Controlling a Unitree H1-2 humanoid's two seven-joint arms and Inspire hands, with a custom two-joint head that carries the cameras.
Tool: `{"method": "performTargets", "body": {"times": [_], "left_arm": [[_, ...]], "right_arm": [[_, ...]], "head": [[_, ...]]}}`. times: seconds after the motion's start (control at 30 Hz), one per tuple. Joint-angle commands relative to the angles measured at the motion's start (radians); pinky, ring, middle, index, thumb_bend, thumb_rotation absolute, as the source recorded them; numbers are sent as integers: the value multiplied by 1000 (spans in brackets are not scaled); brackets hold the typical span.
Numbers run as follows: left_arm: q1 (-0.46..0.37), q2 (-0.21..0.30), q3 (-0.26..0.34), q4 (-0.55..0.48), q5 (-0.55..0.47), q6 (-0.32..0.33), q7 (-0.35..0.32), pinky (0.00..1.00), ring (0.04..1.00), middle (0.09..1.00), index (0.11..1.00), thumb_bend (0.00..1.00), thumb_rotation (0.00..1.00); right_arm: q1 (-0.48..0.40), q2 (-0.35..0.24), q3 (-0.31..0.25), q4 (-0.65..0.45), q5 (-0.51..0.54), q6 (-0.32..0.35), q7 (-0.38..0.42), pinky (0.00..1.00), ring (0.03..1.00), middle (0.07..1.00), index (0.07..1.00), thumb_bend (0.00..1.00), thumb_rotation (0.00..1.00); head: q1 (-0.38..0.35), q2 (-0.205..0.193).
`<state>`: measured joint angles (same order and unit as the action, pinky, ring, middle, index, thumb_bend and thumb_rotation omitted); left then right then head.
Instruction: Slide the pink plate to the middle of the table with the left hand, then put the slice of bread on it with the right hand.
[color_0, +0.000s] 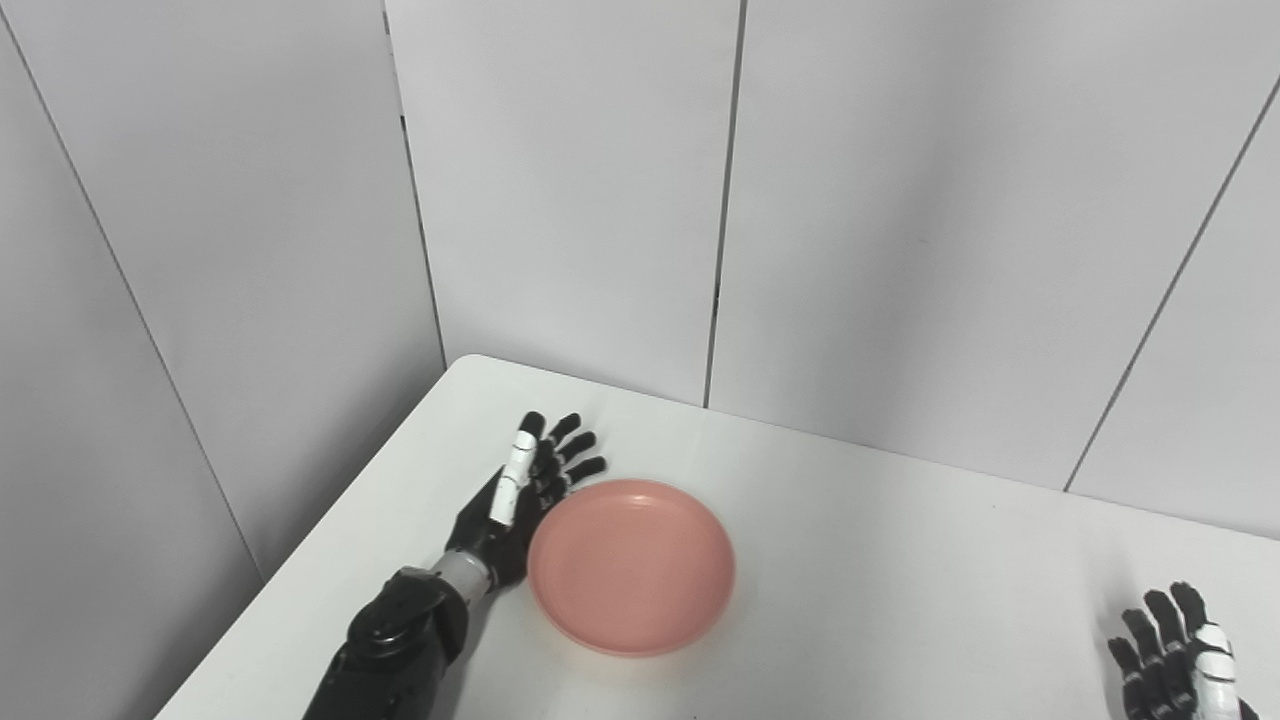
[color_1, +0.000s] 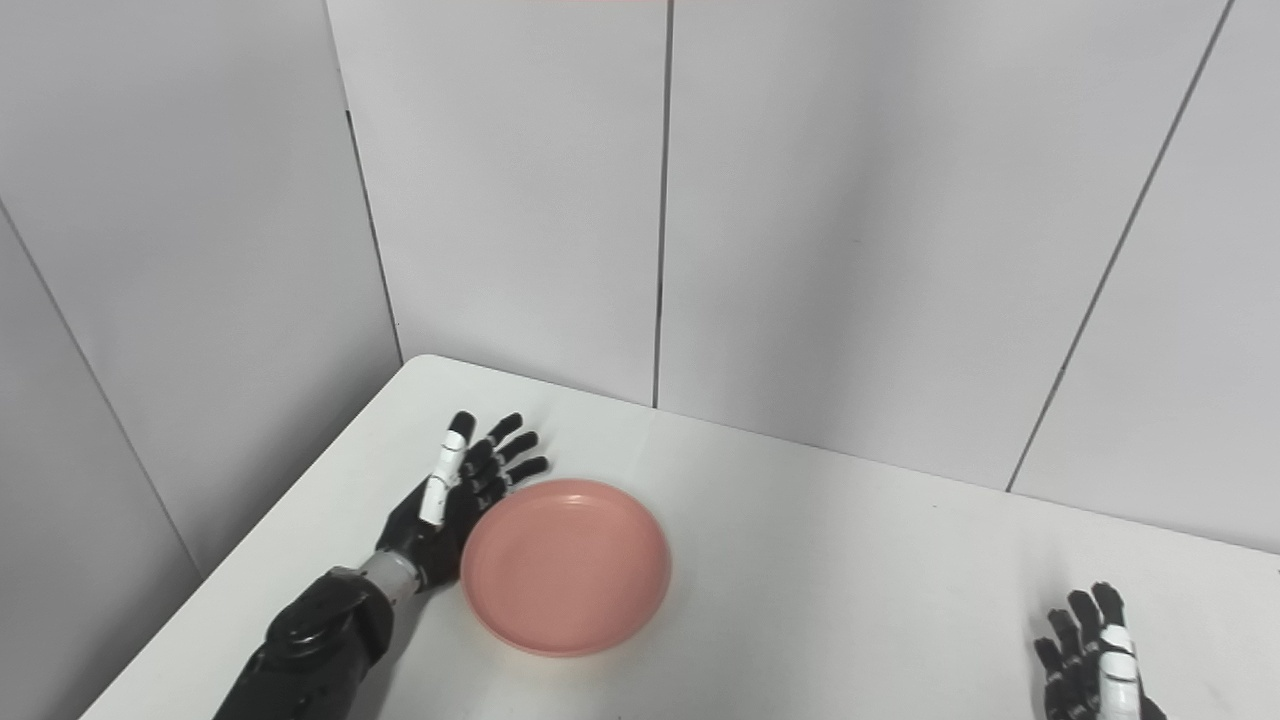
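Pink plate (color_0: 632, 566) lay flat and empty on the white table (color_0: 900, 560), left of the table's middle as the cameras framed it, with its left rim right against the left hand (color_0: 525, 495). That hand stood on edge beside the plate, fingers (color_0: 575, 447) stretched out and spread toward the back wall, palm facing the rim; it gripped nothing and looked to be touching the plate's side (whether it truly pressed on it or sat a hair off could not be settled from either view). Judged from this, the slide was in hand but not finished, since the plate sat still left of the centre, and the whole second half of the job remained. No slice of bread showed anywhere in either view, so it was presumably out of frame. The right hand (color_1: 1095, 650) waited well apart at the lower right corner, fingers extended and apart, holding nothing that could be seen, though its palm and wrist were cut off by the picture's bottom edge. The near edge of the table was also out of view.
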<state>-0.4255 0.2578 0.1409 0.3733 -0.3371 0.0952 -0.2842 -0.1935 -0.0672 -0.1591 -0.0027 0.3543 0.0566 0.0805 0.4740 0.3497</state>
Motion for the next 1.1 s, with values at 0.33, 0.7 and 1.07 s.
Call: {"method": "performTargets", "body": {"times": [0.33,0.7,1.07], "left_arm": [[-68,-99,-89,111,47,-121,-41,897,959,1000,999,839,1000],[-56,-197,-130,183,107,-209,-14,921,978,1000,1000,791,1000],[16,-267,-135,95,134,-244,42,887,991,1000,1000,785,1000]], "right_arm": [[-27,0,-2,-22,-6,-27,-2,1000,990,991,996,584,856],[-29,2,12,-38,-9,-33,5,1000,1000,1000,1000,589,888],[-26,-1,34,-18,-48,-91,49,1000,996,996,997,614,876]], "head": [[-29,2],[-119,28],[-328,84]]}}
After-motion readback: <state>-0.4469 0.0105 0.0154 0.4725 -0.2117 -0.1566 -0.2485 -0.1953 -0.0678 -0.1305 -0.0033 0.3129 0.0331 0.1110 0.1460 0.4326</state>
